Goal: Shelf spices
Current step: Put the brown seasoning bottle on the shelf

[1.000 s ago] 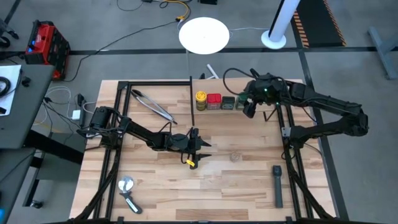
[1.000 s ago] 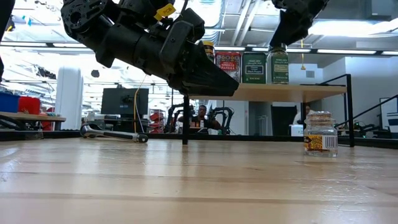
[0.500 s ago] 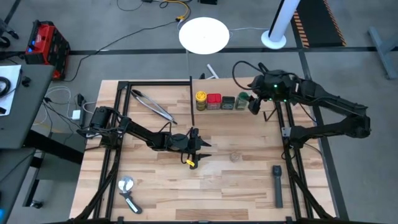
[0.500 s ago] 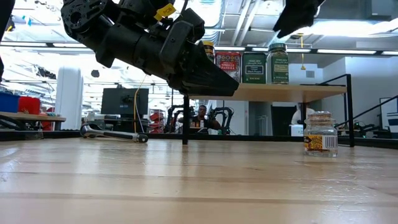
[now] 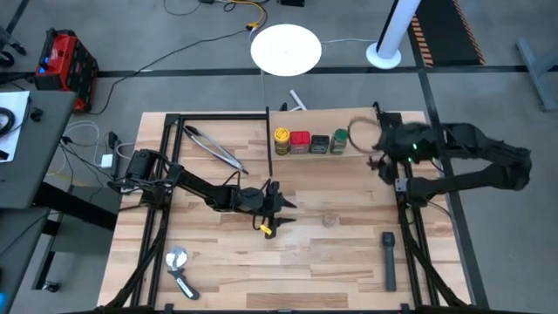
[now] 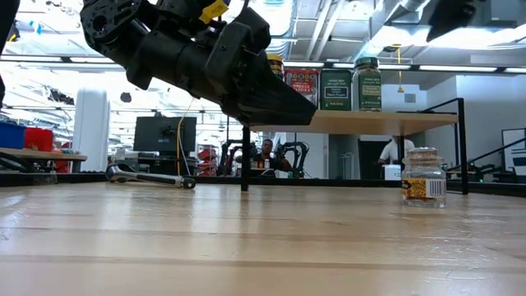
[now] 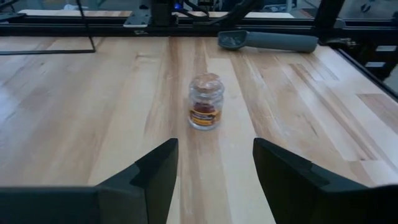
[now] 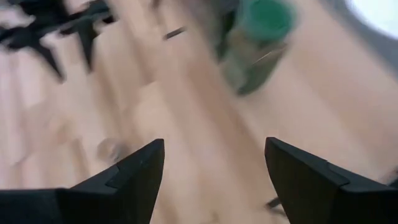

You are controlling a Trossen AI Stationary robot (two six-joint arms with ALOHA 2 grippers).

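Showing four spice containers in a row on the shelf (image 5: pixel 349 126) and the last jar (image 7: pixel 206 110) upright on the table, directly ahead of the left gripper (image 7: pixel 214 171), whose fingers stand apart with the jar not yet between them. A low or off-centre approach could tip the jar or push it away. The right gripper (image 8: pixel 214 171), fingers apart, hangs near the shelf's right end, beside the green-lidded jar (image 5: pixel 338 142).

Tongs (image 5: pixel 215 149), black tool (image 5: pixel 389 260), scoop (image 5: pixel 180 269).
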